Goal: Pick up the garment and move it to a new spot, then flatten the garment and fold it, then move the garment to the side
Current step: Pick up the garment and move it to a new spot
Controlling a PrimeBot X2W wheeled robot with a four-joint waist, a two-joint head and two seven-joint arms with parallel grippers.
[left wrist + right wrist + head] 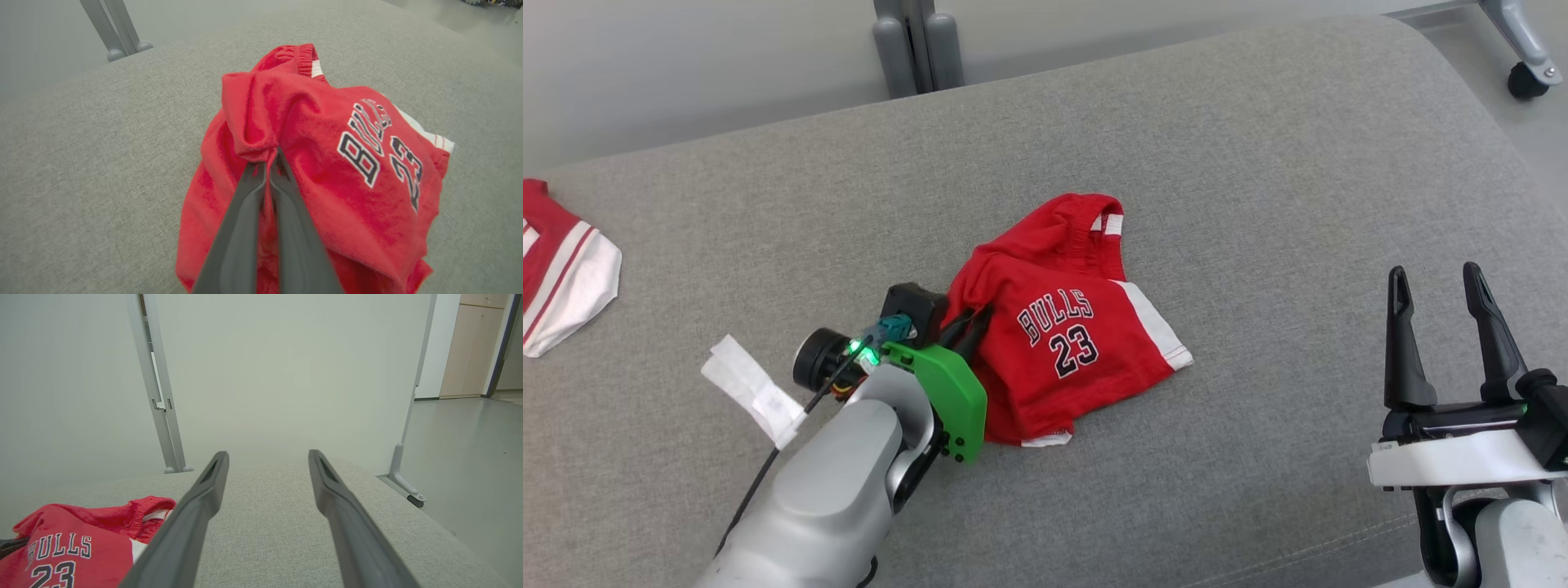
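The garment (1062,327), a bright red pair of shorts with a black "BULLS 23" print and white side trim, lies crumpled in the middle of the grey cushion (1258,163). My left gripper (970,320) is at the shorts' left edge, shut on a fold of the red cloth. The left wrist view shows the same pinch: the gripper (267,161) holds a ridge of the garment (327,163) bunched up over its tips. My right gripper (1436,282) stands open at the lower right, well clear of the shorts. In the right wrist view the open gripper (267,455) has the garment (81,535) at lower left.
Another red and white garment (560,269) lies at the cushion's left edge. A white paper tag (752,388) lies beside my left wrist. Grey metal posts (919,45) stand behind the cushion, and a wheeled leg (1527,65) is at the top right.
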